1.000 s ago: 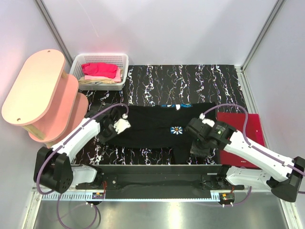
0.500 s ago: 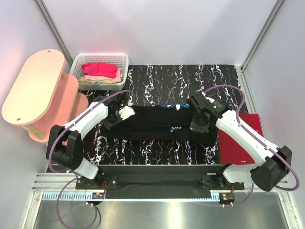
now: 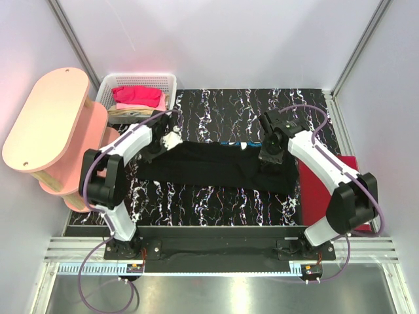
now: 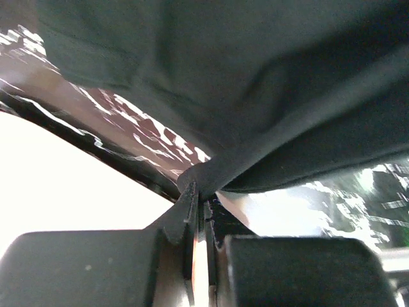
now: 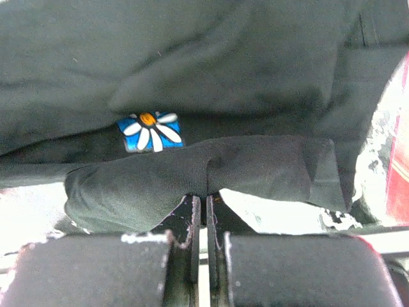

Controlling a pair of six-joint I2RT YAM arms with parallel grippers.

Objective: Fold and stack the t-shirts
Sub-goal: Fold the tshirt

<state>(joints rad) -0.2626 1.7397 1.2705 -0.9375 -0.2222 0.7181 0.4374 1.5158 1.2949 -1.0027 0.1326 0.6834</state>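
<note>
The black daisy-print t-shirt (image 3: 209, 165) lies folded lengthwise into a wide band across the marbled table. My left gripper (image 3: 163, 142) is shut on its left edge, the cloth pinched between the jaws (image 4: 201, 182). My right gripper (image 3: 270, 154) is shut on its right edge (image 5: 208, 176), just below the white-and-blue daisy (image 5: 150, 131). A dark red t-shirt (image 3: 327, 190) lies flat at the right under my right arm. A bright pink t-shirt (image 3: 136, 96) sits in the white mesh basket (image 3: 169, 80).
A pink and cream three-tier oval shelf (image 3: 49, 121) stands at the left. The basket stands at the back left and holds beige cloth (image 3: 134, 112) under the pink shirt. Grey walls close in the table on three sides.
Both grippers carried the held cloth away from me, toward the shirt's far edge. The daisy print is now covered in the top view.
</note>
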